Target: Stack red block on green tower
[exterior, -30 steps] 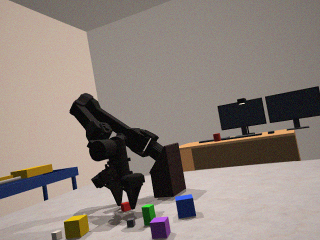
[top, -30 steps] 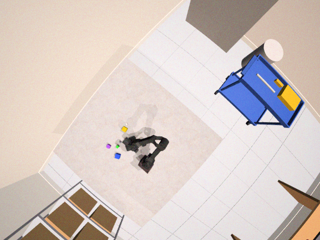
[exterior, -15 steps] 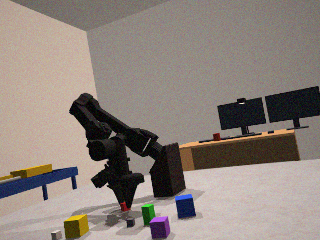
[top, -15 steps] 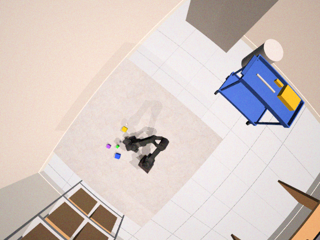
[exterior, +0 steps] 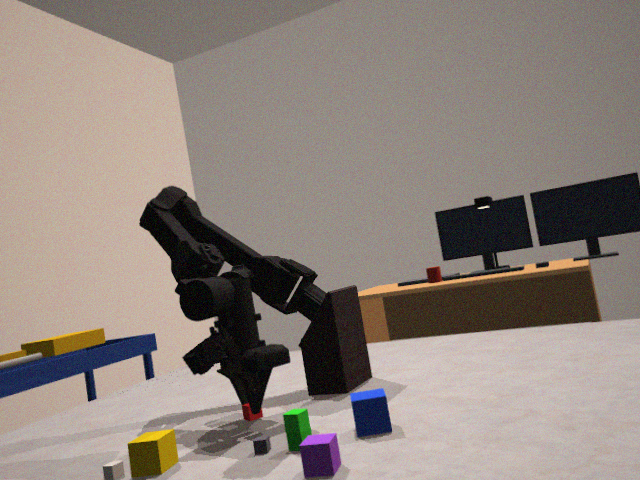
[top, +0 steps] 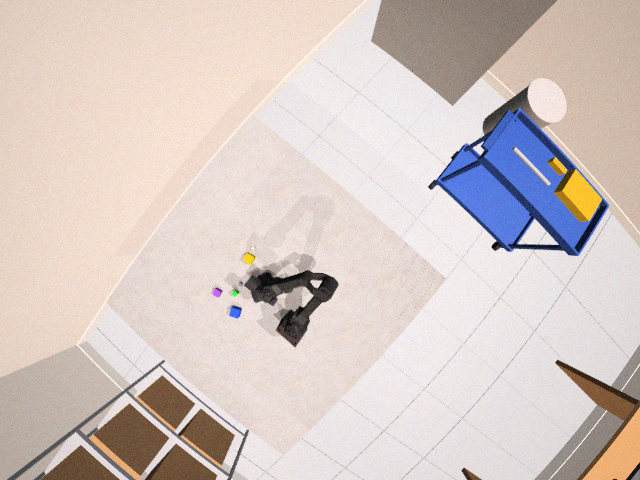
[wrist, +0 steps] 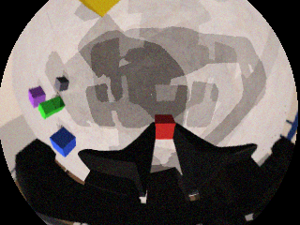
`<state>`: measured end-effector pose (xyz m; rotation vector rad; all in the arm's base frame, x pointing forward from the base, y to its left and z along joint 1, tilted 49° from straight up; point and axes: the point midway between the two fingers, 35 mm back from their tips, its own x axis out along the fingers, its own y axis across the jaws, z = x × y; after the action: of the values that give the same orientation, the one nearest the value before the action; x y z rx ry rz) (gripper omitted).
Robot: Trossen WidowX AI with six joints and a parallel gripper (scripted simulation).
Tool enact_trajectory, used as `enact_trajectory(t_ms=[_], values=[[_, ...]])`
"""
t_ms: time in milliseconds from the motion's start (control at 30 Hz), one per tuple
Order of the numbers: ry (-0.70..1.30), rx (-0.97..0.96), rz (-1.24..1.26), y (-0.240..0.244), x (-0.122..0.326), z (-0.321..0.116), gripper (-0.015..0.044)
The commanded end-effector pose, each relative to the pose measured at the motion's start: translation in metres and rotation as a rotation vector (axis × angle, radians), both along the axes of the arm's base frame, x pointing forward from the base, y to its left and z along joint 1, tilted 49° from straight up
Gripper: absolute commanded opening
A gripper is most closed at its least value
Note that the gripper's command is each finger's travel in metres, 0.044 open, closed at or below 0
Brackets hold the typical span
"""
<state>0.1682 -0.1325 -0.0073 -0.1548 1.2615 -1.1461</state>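
Red cube, small and matte (exterior: 251,411), sits pinched between my jaws, which are clamped on its two sides right at their tips; in the exterior view it is low against the pale table (exterior: 491,403), and I cannot tell whether its underside touches. My black gripper (exterior: 251,405) points almost straight down, with my dark arm (exterior: 232,268) folded above it. The green tower, a tall upright green block (exterior: 297,428), stands near the red cube, apart from it and from me. Just beside the tower are a purple cube (exterior: 320,454) and a tiny dark grey cube (exterior: 262,444). A larger blue cube (exterior: 370,411) sits a little beyond. Farther off rests a big yellow cube (exterior: 153,452) with a small white cube (exterior: 113,469) next to it.
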Motion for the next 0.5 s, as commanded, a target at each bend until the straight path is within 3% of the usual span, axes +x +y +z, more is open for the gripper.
enact_trajectory(t_ms=[0,467], values=[[-0.009,0.001,0.005,0.007,0.004,0.006,0.0],[-0.008,0.001,0.006,0.049,0.012,0.043,0.0]])
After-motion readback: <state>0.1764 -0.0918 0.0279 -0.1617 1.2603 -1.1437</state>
